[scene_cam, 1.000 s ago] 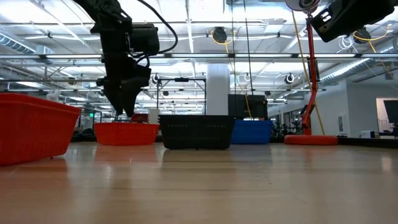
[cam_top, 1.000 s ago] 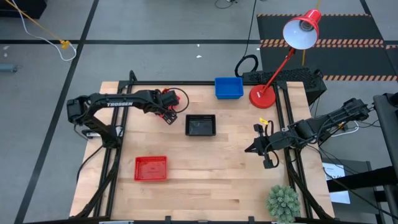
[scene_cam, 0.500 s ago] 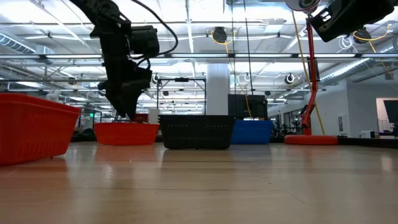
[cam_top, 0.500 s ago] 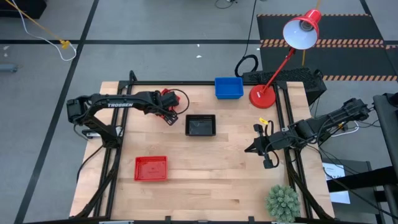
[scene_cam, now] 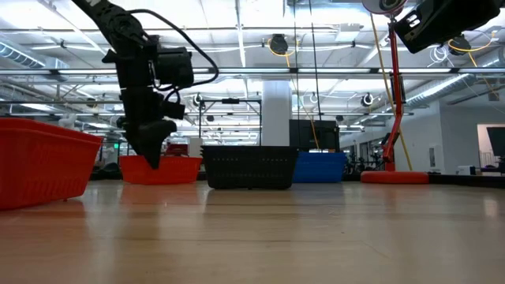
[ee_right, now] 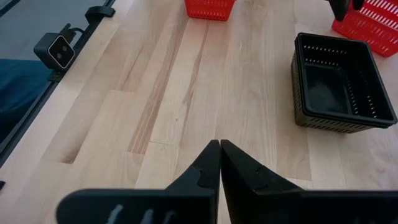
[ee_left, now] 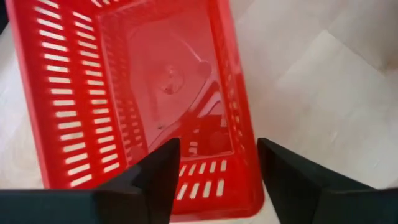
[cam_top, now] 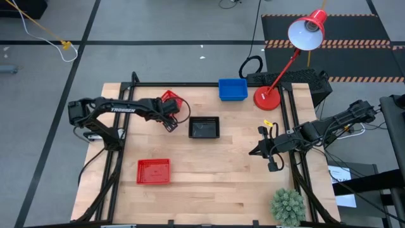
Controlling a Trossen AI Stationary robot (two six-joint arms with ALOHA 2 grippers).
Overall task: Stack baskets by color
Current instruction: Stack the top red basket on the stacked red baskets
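A red basket (cam_top: 171, 99) stands on its bottom at the table's far left. My left gripper (ee_left: 214, 180) is open and points steeply down at the basket's near end. One finger (ee_left: 155, 177) is inside the basket and the other (ee_left: 292, 180) is outside, with a side wall (ee_left: 245, 168) between them. I cannot tell whether either finger touches it. A black basket (cam_top: 204, 127) sits mid-table, a blue basket (cam_top: 233, 89) at the far edge, and a second red basket (cam_top: 154, 171) near the front left. My right gripper (cam_top: 254, 152) hangs shut above the table's right side.
A red lamp's round base (cam_top: 267, 98) stands at the far right, beside the blue basket. A small green plant (cam_top: 288, 206) sits at the near right corner. Bare wood lies between the black basket and the near edge.
My left gripper has come down over the far red basket, and its fingertips now dip to the basket's rim. Nothing else has moved.
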